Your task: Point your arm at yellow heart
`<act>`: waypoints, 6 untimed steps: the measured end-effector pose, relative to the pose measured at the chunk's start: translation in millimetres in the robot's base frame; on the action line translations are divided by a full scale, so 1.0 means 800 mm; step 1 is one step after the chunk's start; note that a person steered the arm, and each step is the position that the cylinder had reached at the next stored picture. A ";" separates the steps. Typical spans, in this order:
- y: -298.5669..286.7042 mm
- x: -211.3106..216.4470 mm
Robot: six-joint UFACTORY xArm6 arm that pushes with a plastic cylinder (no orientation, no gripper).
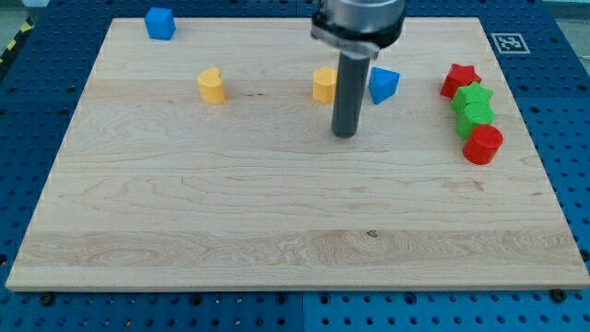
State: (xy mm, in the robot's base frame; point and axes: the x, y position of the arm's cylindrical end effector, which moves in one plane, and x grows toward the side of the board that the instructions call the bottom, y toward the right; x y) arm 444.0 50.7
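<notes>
Two yellow blocks lie in the upper half of the board. The left one (212,85) looks like the yellow heart. The other yellow block (323,84) looks angular, and the rod partly covers its right side. My tip (344,135) rests on the board, below and just right of the angular yellow block. It is well to the right of the yellow heart and touches no block.
A blue triangle (383,85) lies just right of the rod. A blue cube (159,23) sits at the top left. At the right edge a red star (460,79), a green star (473,96), a green block (477,117) and a red block (482,144) stand in a tight column.
</notes>
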 end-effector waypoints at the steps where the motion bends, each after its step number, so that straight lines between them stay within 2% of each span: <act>1: -0.018 0.028; 3: -0.146 0.009; 4: -0.151 0.008; 6: -0.194 -0.056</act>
